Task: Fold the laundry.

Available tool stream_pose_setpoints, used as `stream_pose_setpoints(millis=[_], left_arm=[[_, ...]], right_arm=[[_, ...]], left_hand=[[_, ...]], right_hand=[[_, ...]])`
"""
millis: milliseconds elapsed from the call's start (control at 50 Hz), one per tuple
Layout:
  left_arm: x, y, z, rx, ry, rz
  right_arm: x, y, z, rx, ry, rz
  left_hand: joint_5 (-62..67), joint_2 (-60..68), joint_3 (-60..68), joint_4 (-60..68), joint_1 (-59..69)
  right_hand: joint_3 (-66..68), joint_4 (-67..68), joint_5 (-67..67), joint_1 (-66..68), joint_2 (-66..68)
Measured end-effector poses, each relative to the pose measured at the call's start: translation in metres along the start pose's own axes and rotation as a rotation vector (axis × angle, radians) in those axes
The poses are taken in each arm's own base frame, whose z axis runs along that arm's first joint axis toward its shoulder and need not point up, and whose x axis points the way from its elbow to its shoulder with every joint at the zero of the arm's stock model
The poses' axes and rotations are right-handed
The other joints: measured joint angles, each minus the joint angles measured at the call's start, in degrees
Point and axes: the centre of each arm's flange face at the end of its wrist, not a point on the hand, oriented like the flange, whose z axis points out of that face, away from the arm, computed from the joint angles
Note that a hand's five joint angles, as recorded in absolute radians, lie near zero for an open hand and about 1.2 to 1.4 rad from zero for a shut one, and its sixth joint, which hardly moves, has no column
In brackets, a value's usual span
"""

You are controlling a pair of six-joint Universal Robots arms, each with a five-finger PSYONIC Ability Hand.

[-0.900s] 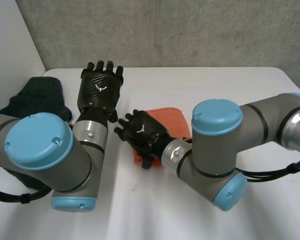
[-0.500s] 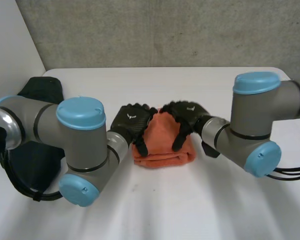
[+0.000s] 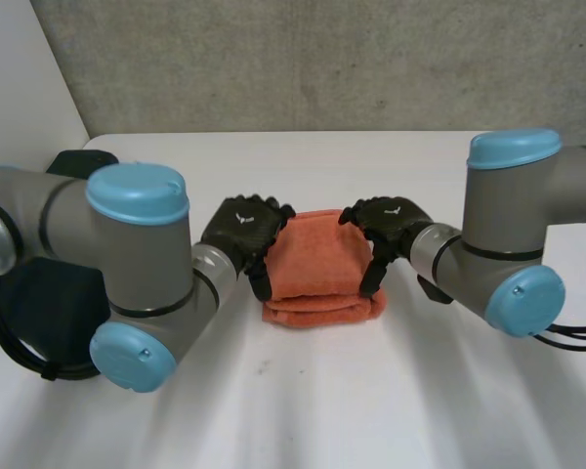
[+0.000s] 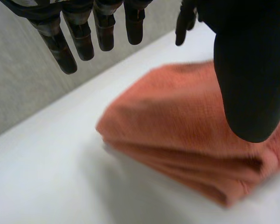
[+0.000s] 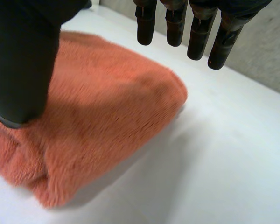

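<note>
An orange towel [image 3: 322, 266], folded into a thick square, lies at the middle of the white table [image 3: 371, 401]. My left hand [image 3: 244, 227] is at its left edge and my right hand [image 3: 389, 220] at its right edge, both palm down with fingers hanging over the sides. Seen from the left wrist, the left hand [image 4: 249, 70] is open, its thumb over the towel [image 4: 177, 126] and its straight fingers past the corner. From the right wrist, the right hand [image 5: 23, 60] is likewise open above the towel [image 5: 98, 107], holding nothing.
Dark clothes [image 3: 78, 164] lie in a heap at the table's left side, partly behind my left arm [image 3: 137, 254]. A grey wall [image 3: 322, 59] runs along the far edge. Bare table lies in front of the towel.
The left hand came from the back of the table to the towel's left edge. The right hand crossed from the towel's left side to its right edge. The towel now lies squarer.
</note>
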Motion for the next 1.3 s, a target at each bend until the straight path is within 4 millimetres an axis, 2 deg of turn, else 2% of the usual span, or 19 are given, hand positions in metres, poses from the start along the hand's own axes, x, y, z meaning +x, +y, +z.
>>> stream_pose_setpoints(millis=[20, 40, 120, 220, 280, 360, 420, 440, 540, 680, 780, 880, 960, 1000, 1020, 1060, 1160, 1200, 1300], left_arm=[[0.000, 0.000, 0.000, 0.000, 0.000, 0.000], [-0.003, -0.013, -0.005, 0.038, 0.000, -0.004], [-0.011, -0.035, -0.013, 0.105, 0.004, -0.026], [-0.018, -0.047, -0.010, 0.149, 0.019, -0.084], [-0.016, -0.038, 0.001, 0.129, 0.035, -0.113], [-0.010, -0.020, 0.014, 0.082, 0.049, -0.128], [-0.005, 0.002, 0.025, 0.027, 0.047, -0.131], [-0.005, 0.002, 0.025, 0.027, 0.047, -0.131], [-0.007, 0.030, 0.034, -0.053, 0.008, -0.098], [-0.007, 0.044, 0.034, -0.108, -0.003, -0.009], [-0.006, 0.043, 0.031, -0.111, 0.003, 0.022], [-0.003, 0.032, 0.026, -0.083, 0.013, 0.028], [-0.007, 0.002, 0.013, -0.008, 0.005, 0.011], [-0.010, -0.012, 0.006, 0.027, 0.001, -0.003], [-0.010, -0.012, 0.006, 0.027, 0.001, -0.003], [-0.013, -0.030, -0.006, 0.075, 0.004, -0.022], [-0.015, -0.057, -0.030, 0.145, 0.056, -0.051], [-0.015, -0.062, -0.035, 0.153, 0.074, -0.056], [-0.014, -0.076, -0.057, 0.156, 0.193, -0.098]], right_arm=[[0.000, 0.000, 0.000, 0.000, 0.000, 0.000], [0.003, -0.007, -0.007, 0.022, 0.008, 0.011], [0.005, -0.021, -0.016, 0.065, 0.018, 0.045], [0.007, -0.034, -0.018, 0.112, 0.014, 0.107], [0.007, -0.032, -0.012, 0.111, 0.005, 0.139], [0.004, -0.020, 0.003, 0.080, -0.007, 0.164], [0.001, -0.003, 0.017, 0.035, -0.016, 0.175], [0.001, -0.003, 0.017, 0.035, -0.016, 0.175], [-0.002, 0.022, 0.031, -0.027, -0.023, 0.165], [-0.003, 0.036, 0.036, -0.067, -0.024, 0.087], [-0.002, 0.037, 0.034, -0.078, -0.021, 0.049], [0.002, 0.027, 0.028, -0.062, -0.013, 0.036], [0.006, 0.002, 0.011, -0.003, 0.006, 0.033], [0.008, -0.002, 0.007, 0.011, 0.015, 0.034], [0.008, -0.002, 0.007, 0.011, 0.015, 0.034], [0.018, -0.011, -0.008, 0.053, 0.075, 0.054], [0.036, -0.008, -0.029, 0.083, 0.196, 0.112], [0.038, -0.005, -0.033, 0.082, 0.215, 0.127], [0.043, 0.022, -0.050, 0.028, 0.259, 0.236]], left_hand=[[0.00, 0.00, 0.00, 0.00, 0.00], [-0.05, 0.00, -0.02, -0.03, 0.00], [0.02, 0.04, 0.01, 0.03, 0.00], [0.08, 0.08, 0.01, 0.05, 0.00], [0.07, 0.09, 0.01, 0.05, 0.00], [0.07, 0.09, 0.01, 0.05, 0.00], [0.07, 0.09, 0.01, 0.05, 0.00], [0.07, 0.09, 0.01, 0.05, 0.00], [0.07, 0.09, 0.01, 0.05, 0.00], [0.05, 0.03, 0.01, 0.02, 0.00], [0.03, 0.01, 0.01, 0.02, 0.00], [-0.03, 0.00, 0.00, 0.00, 0.00], [-0.02, -0.01, -0.11, -0.08, 0.00], [-0.02, 0.00, -0.11, -0.08, 0.00], [-0.02, 0.00, -0.11, -0.08, 0.00], [-0.02, -0.01, -0.11, -0.08, 0.00], [-0.03, -0.01, -0.11, -0.08, 0.00], [-0.02, -0.01, -0.11, -0.08, 0.00], [-0.02, -0.01, -0.11, -0.07, 0.00]], right_hand=[[0.00, 0.00, 0.00, 0.00, 0.00], [0.00, 0.00, 0.00, 0.00, 0.00], [0.00, 0.00, 0.00, 0.01, 0.00], [0.00, 0.00, 0.00, 0.00, 0.00], [0.00, 0.00, 0.00, 0.01, 0.00], [0.00, 0.00, 0.00, 0.00, 0.00], [0.00, 0.00, 0.00, 0.00, 0.00], [0.00, 0.00, 0.00, 0.00, 0.00], [0.00, 0.00, 0.00, 0.00, 0.00], [0.00, 0.00, 0.00, 0.00, 0.00], [0.00, 0.00, 0.00, -1.15, -0.43], [0.00, 0.00, 0.00, -1.19, -0.43], [0.00, 0.00, 0.00, -1.19, -0.43], [0.00, 0.00, 0.00, -1.19, -0.43], [0.00, 0.00, 0.00, -1.19, -0.43], [0.00, 0.00, 0.00, -1.19, -0.43], [0.00, 0.00, 0.00, -1.19, -0.43], [0.00, 0.00, 0.00, -1.19, -0.43], [0.00, 0.00, 0.00, -1.19, -0.43]])
